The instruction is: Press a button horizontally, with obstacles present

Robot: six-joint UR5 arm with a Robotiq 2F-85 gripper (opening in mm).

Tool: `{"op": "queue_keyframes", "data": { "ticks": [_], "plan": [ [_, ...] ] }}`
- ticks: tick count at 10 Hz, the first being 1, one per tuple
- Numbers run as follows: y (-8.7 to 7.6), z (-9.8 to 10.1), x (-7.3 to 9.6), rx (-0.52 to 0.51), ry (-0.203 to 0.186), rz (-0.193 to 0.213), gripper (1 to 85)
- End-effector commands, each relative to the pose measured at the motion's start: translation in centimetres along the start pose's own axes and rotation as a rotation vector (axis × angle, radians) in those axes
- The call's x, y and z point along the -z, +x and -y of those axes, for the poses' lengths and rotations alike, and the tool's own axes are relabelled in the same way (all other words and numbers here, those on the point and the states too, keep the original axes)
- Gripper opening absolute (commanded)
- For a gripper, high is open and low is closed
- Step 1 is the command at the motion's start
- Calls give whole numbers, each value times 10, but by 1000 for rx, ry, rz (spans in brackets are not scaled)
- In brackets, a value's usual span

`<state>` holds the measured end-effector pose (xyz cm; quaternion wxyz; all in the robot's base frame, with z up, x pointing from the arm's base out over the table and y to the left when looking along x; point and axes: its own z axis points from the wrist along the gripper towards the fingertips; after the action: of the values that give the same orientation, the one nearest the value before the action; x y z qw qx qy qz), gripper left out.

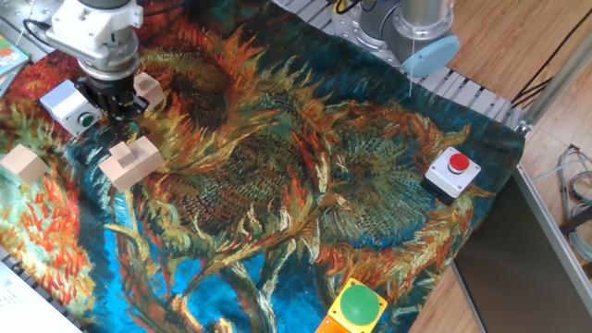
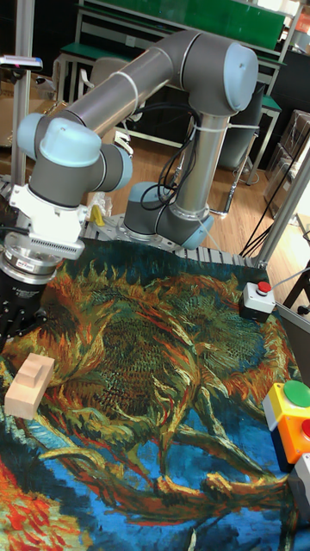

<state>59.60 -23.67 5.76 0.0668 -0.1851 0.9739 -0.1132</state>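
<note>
**Gripper lined up beside the green button, upper left of the frame**

The gripper point(image 1: 115, 100) hangs low over the patterned cloth point(image 1: 305, 185) that covers the counter. Its dark jaws point downward and are nearly closed. Just left of them sits the button point(image 1: 86, 118), green, on the side face of its white box point(image 1: 67, 104); despite that sideways face, the gripper points mostly down, not level. A small cube point(image 1: 148, 90) lies just right of the gripper, partly hidden behind it. The notched block point(image 1: 130, 163) stands just below the jaws, and a second cube point(image 1: 24, 165) lies near the left edge. These three obstacles ring the approach, leaving only a narrow lane. Judged from this, the press is not yet made. The red button point(image 1: 459, 163) and the green dome point(image 1: 360, 302) sit well apart, at right and bottom.
</note>
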Motion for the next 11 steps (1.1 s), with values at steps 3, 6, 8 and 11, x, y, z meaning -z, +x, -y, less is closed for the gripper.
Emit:
{"op": "queue_keyframes", "data": {
  "ticks": [3, 6, 8, 11],
  "plan": [
    [-18, -39, 3, -190, -168, 61, 83],
    [-15, -46, 4, -334, -198, 35, 83],
    [-7, -42, 3, -296, -175, 11, 77],
    [-6, -22, -1, -221, -123, -1, 67]
  ]
}}
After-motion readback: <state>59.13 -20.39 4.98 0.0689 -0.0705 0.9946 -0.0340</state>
